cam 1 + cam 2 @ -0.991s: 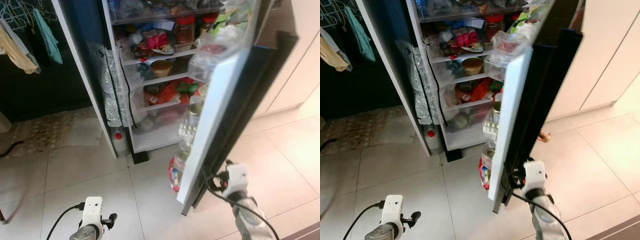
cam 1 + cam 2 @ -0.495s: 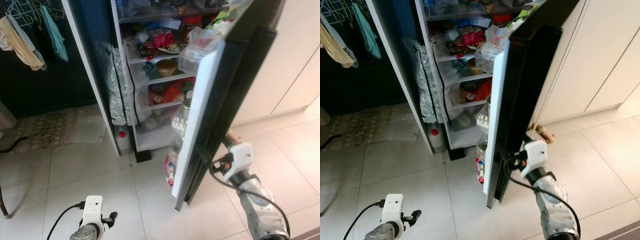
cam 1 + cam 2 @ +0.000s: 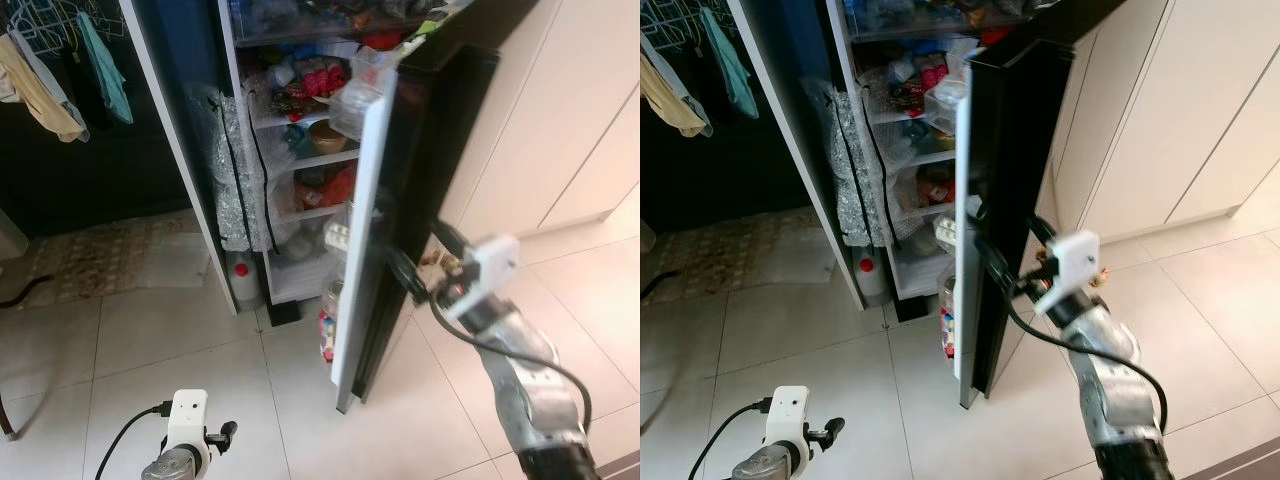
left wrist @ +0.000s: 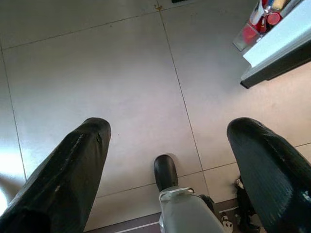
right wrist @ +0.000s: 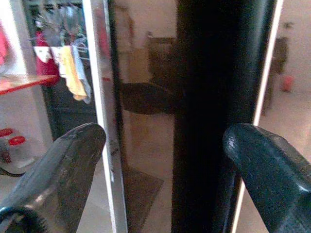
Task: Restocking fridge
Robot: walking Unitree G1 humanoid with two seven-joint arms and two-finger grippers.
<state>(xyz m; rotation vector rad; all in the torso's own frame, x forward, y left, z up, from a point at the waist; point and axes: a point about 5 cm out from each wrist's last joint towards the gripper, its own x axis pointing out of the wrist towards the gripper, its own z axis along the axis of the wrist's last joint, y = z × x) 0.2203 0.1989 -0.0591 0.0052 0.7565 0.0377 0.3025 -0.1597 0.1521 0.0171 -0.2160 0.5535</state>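
The fridge (image 3: 300, 110) stands open, its shelves crowded with jars, bowls and packets. Its door (image 3: 430, 150), black outside with a white inner edge, is swung partway across the opening, and its bins (image 3: 345, 240) hold bottles and cartons. My right gripper (image 3: 410, 262) is open, its fingers (image 5: 53, 179) spread against the black outer face of the door (image 5: 214, 97). My left gripper (image 4: 167, 145) hangs open low at the left over bare floor tiles (image 4: 121, 73).
A red-capped bottle (image 3: 243, 278) and a silvery bag (image 3: 235, 190) sit at the fridge's left side. Clothes (image 3: 60, 70) hang at the far left above a rug (image 3: 100, 260). Cream cabinets (image 3: 580, 110) stand right of the door. Tiled floor (image 3: 120, 340) lies in front.
The fridge door has swung further toward shut, now nearly edge-on. My right arm has risen and moved forward with it, staying against its outer face. The left arm has not moved.
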